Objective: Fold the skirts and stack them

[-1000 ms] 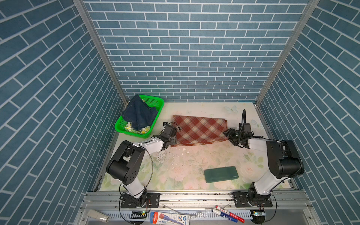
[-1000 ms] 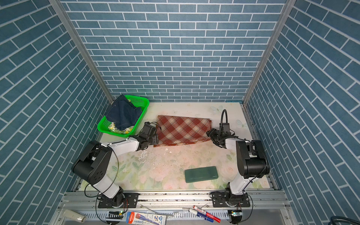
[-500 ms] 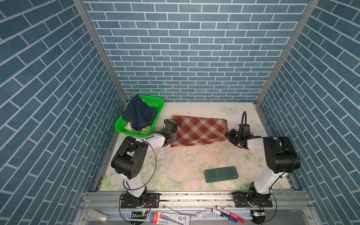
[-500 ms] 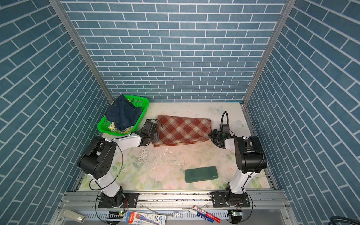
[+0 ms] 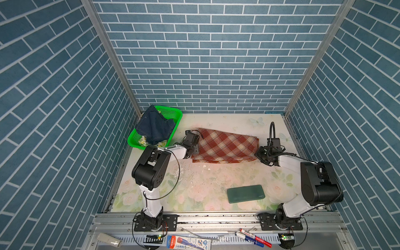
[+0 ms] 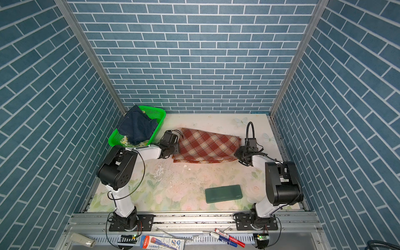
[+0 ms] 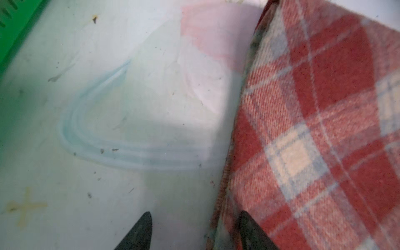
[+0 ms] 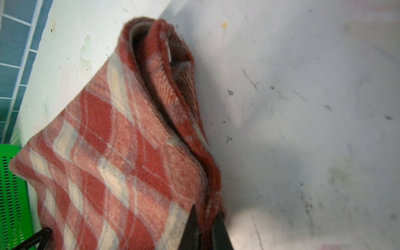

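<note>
The rust-red and cream plaid skirt (image 5: 225, 146) (image 6: 207, 145) lies folded flat at mid-table. My left gripper (image 5: 194, 152) (image 6: 174, 151) (image 7: 194, 217) is open at its left edge: one fingertip (image 7: 145, 225) rests over bare table, the other over the plaid skirt (image 7: 313, 129), with the hem between them. My right gripper (image 5: 257, 154) (image 6: 237, 154) (image 8: 206, 211) is shut on the plaid skirt's (image 8: 108, 162) right edge. The dark blue denim skirt (image 5: 154, 127) (image 6: 136, 127) lies heaped in the basket over the lemon-print skirt (image 5: 142, 141) (image 6: 124, 140).
A green mesh basket (image 5: 171, 112) (image 6: 155, 112) stands at the back left against the wall. A flat dark green slab (image 5: 245, 193) (image 6: 223, 193) lies at the front right. Blue brick walls close in three sides. Pens and tools lie on the front rail.
My right gripper has shut on the plaid skirt's right edge. My left gripper has shifted slightly along the left edge and its jaws have narrowed.
</note>
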